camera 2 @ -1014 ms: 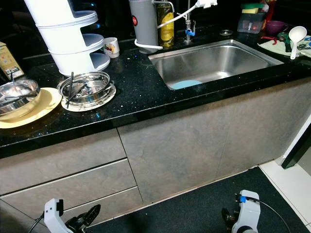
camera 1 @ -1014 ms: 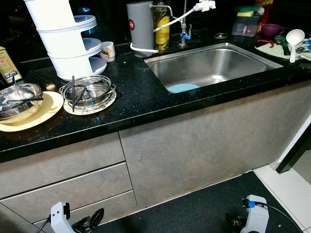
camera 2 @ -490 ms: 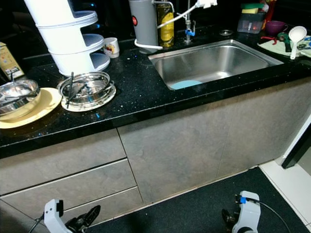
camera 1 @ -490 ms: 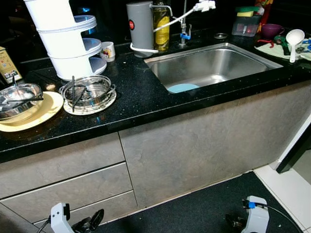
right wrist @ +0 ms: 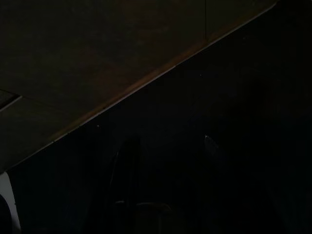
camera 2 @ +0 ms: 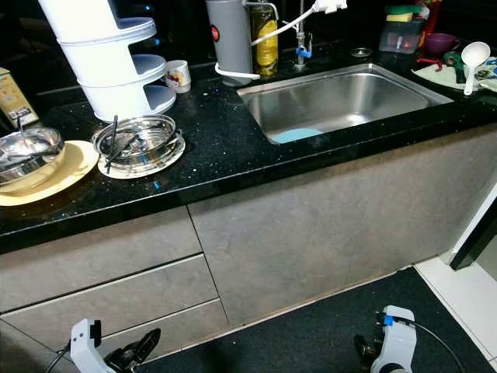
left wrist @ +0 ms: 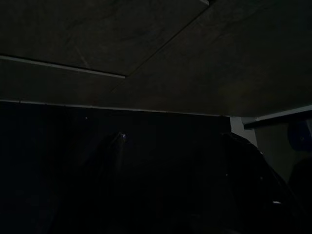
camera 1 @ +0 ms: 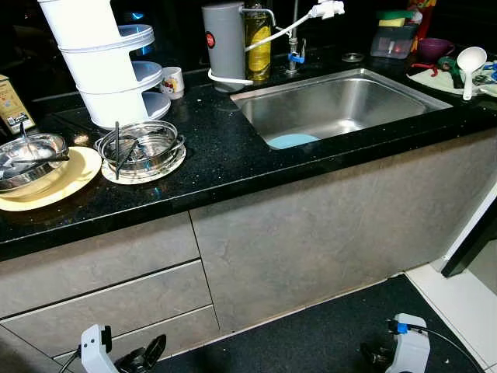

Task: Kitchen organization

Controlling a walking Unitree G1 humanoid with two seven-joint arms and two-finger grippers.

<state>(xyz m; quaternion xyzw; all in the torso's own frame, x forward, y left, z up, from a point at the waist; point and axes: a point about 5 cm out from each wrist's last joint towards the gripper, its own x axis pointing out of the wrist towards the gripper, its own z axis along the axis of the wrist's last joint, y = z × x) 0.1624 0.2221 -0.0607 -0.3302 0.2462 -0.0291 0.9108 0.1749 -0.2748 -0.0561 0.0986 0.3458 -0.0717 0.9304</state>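
A black stone counter (camera 1: 225,155) runs across the view with a steel sink (camera 1: 342,101) set in it. A light blue plate (camera 1: 293,141) lies in the sink's near corner. At the left, a steel bowl (camera 1: 31,151) sits on a yellow plate (camera 1: 74,183). Beside it, a steel pot (camera 1: 142,146) with utensils in it stands on a small plate. Both arms hang idle near the floor. My left gripper (camera 1: 147,357) is at the bottom left and my right gripper (camera 1: 377,357) at the bottom right. In the dark wrist views each gripper's fingers stand apart with nothing between them.
A white tiered rack (camera 1: 101,62), a mug (camera 1: 172,80), a grey canister (camera 1: 224,43) and an oil bottle (camera 1: 258,39) line the counter's back. A white ladle (camera 1: 470,62) and purple cup (camera 1: 435,48) sit far right. Grey drawers (camera 1: 109,287) front the cabinet above a dark mat (camera 1: 311,342).
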